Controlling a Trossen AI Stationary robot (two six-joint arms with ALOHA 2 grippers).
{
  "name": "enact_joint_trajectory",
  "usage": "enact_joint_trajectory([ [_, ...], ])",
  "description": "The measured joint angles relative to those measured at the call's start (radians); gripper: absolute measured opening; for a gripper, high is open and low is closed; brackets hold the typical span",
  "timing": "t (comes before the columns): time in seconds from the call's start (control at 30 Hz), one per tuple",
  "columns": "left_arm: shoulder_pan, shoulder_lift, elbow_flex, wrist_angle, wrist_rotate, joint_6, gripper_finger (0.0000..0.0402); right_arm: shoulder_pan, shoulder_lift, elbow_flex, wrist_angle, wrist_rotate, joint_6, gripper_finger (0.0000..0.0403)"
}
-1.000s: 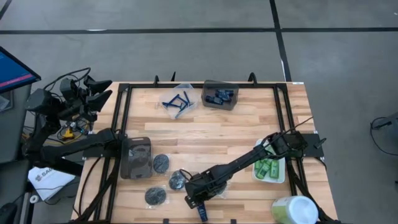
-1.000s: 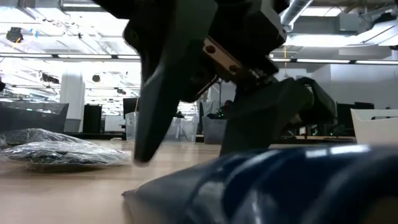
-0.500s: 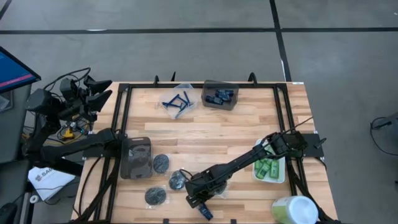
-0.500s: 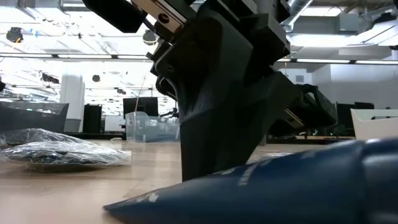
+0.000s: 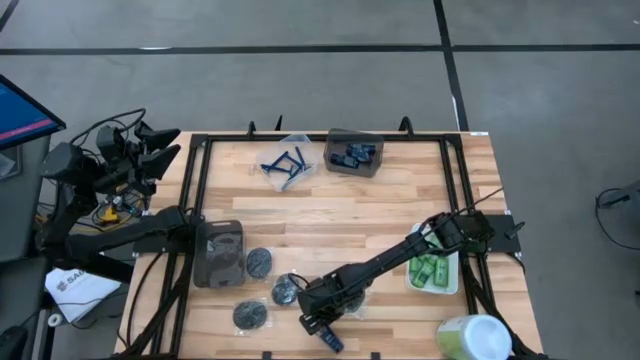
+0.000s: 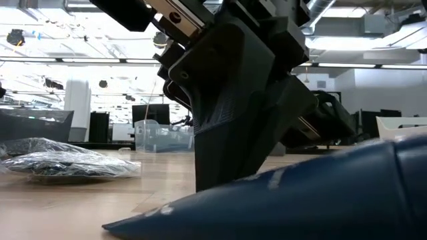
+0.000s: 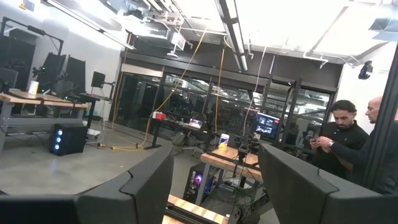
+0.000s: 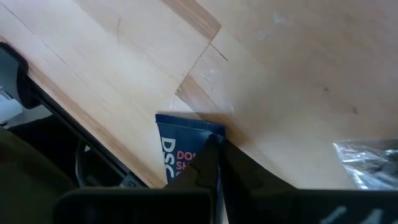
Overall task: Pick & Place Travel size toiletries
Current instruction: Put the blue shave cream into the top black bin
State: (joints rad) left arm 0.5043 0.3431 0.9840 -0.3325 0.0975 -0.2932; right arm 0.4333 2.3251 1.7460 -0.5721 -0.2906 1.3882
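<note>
A dark navy tube (image 5: 329,341) lies near the table's front edge, and my right gripper (image 5: 322,322) is shut on it. The low view shows the tube (image 6: 300,200) big in the foreground under the dark fingers (image 6: 227,133). Three dark discs in clear wrap (image 5: 258,262) (image 5: 287,290) (image 5: 250,315) lie on the wood to the left of it. My left gripper (image 7: 214,162) waits open at the table's left edge and looks level into the room. My right gripper pinches the navy tube between its two fingers (image 8: 214,155), a little behind the tube's flat crimped end (image 8: 186,126). The fingers come from above, slanting down toward the near edge. The tube's thin end (image 6: 133,223) sits at table height; whether it is lifted I cannot tell.
At the far edge stand a clear bin with blue razors (image 5: 285,163) and a grey bin with navy tubes (image 5: 353,153). A white tray of green bottles (image 5: 433,270) and a pale-green-topped tub (image 5: 470,338) are at the right. A dark bin (image 5: 220,252) sits at the left.
My right gripper has shut on the navy tube: its fingers stood apart over the tube a second ago and now meet on it. The tube has turned a little on the table and stays near the front edge.
</note>
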Motion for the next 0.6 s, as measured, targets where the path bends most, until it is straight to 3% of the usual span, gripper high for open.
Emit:
enact_joint_trajectory([
  [0.33, 0.0, 0.0, 0.0, 0.001, 0.0, 0.0, 0.0231, -0.045, -0.002, 0.076, -0.113, -0.006, -0.13, 0.0],
  [0.6, 0.0, 0.0, 0.0, 0.001, 0.0, 0.0, 0.0231, -0.158, -0.002, 0.237, -0.356, -0.019, -0.451, 0.0],
])
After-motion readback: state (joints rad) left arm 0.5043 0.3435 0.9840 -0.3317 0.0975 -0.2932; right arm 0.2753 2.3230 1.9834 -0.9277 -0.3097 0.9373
